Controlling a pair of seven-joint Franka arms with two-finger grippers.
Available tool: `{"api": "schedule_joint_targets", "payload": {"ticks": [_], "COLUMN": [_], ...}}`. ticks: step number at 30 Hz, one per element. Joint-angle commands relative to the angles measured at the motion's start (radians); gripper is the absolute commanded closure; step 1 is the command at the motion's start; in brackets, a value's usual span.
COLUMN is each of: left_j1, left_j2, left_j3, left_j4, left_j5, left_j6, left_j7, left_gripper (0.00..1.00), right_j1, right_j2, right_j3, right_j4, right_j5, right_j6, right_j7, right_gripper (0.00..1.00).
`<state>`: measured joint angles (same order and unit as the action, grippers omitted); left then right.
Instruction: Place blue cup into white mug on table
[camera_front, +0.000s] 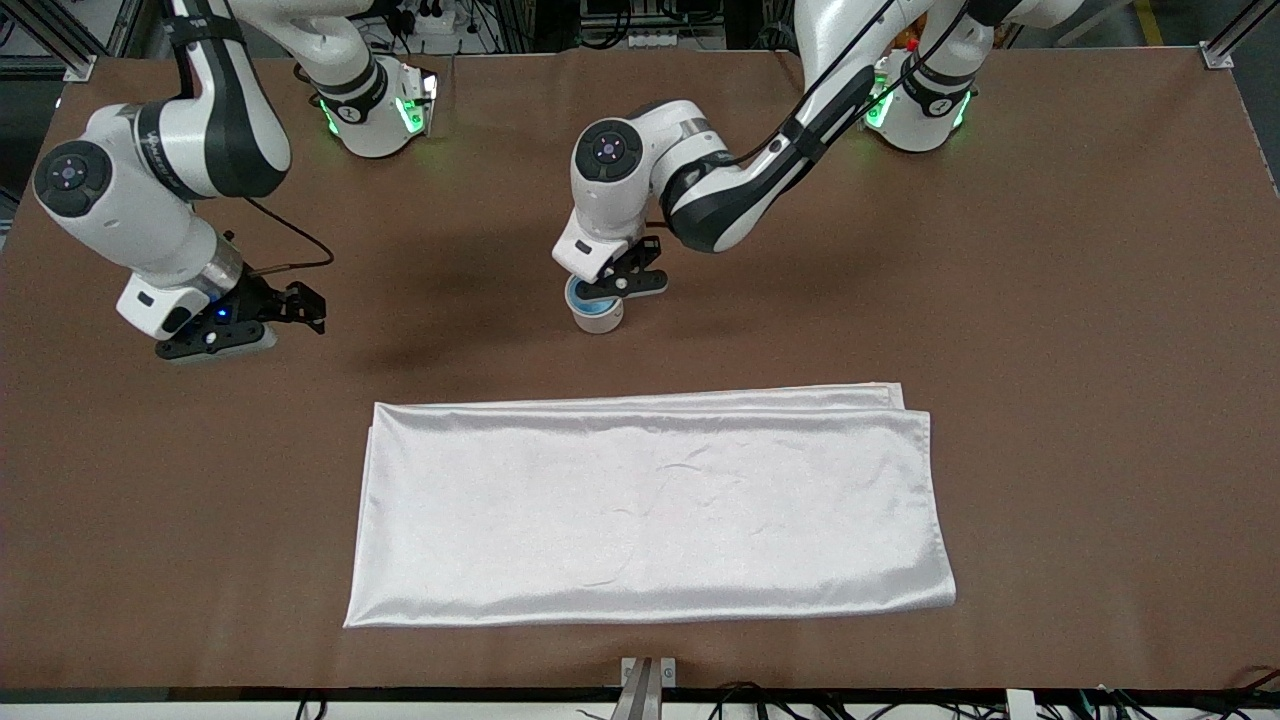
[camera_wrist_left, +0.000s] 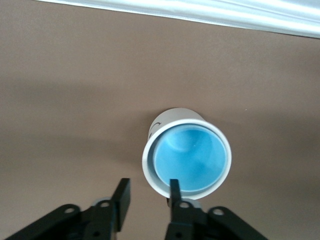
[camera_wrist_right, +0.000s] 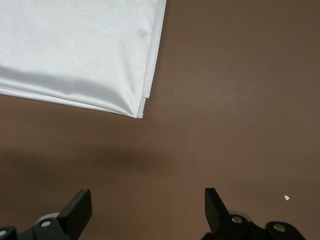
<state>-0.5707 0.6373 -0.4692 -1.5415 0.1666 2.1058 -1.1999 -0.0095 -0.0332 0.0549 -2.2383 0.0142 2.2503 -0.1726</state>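
The blue cup (camera_front: 592, 301) sits inside the white mug (camera_front: 598, 320), which stands upright on the brown table (camera_front: 1050, 300) near its middle. In the left wrist view the blue cup (camera_wrist_left: 190, 160) fills the white mug (camera_wrist_left: 155, 177). My left gripper (camera_front: 612, 286) hovers just above the mug, open and empty. In its wrist view the left gripper (camera_wrist_left: 148, 196) has one finger (camera_wrist_left: 174, 191) over the mug's rim and the other off to the side over bare table. My right gripper (camera_front: 305, 308) is open and empty over bare table at the right arm's end, as its wrist view (camera_wrist_right: 147, 207) shows.
A shiny white folded cloth (camera_front: 650, 510) lies flat, nearer to the front camera than the mug. Its edge shows in the left wrist view (camera_wrist_left: 200, 12) and its corner in the right wrist view (camera_wrist_right: 75, 50).
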Motion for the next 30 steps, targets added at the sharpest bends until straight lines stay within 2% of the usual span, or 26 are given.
{"api": "schedule_joint_targets", "payload": {"ticks": [1, 4, 7, 10, 16, 26, 30], "left_j1": [-0.008, -0.002, 0.015, 0.060, 0.118, 0.227, 0.294], "left_j2": [0.004, -0.013, -0.054, -0.105, -0.205, -0.350, -0.401], "left_j3": [0.006, 0.006, 0.012, 0.023, 0.029, 0.027, 0.023], "left_j4": [0.035, 0.037, 0.037, 0.034, 0.035, 0.037, 0.035], "left_j5": [0.016, 0.017, 0.021, 0.030, 0.047, 0.047, 0.033], "left_j6": [0.000, -0.001, -0.009, -0.018, -0.076, -0.227, -0.279], "left_j7": [-0.024, -0.024, -0.012, -0.004, 0.055, 0.241, 0.353], "left_gripper": [0.00, 0.00, 0.00, 0.00, 0.00, 0.00, 0.00], "right_j1": [-0.027, -0.027, -0.027, -0.029, -0.030, -0.026, -0.024], "right_j2": [-0.022, -0.022, -0.016, -0.011, -0.010, 0.004, 0.003], "right_j3": [0.008, 0.008, 0.008, 0.008, 0.008, 0.010, 0.010], "right_j4": [-0.017, 0.006, 0.069, 0.134, 0.221, 0.430, 0.488], "right_j5": [0.010, 0.010, 0.010, 0.010, 0.009, 0.007, 0.004], "right_j6": [0.008, -0.021, -0.115, -0.210, -0.304, -0.491, -0.518], "right_j7": [-0.051, -0.045, -0.036, -0.018, -0.015, 0.048, 0.053], "right_gripper": [0.00, 0.00, 0.00, 0.00, 0.00, 0.00, 0.00]}}
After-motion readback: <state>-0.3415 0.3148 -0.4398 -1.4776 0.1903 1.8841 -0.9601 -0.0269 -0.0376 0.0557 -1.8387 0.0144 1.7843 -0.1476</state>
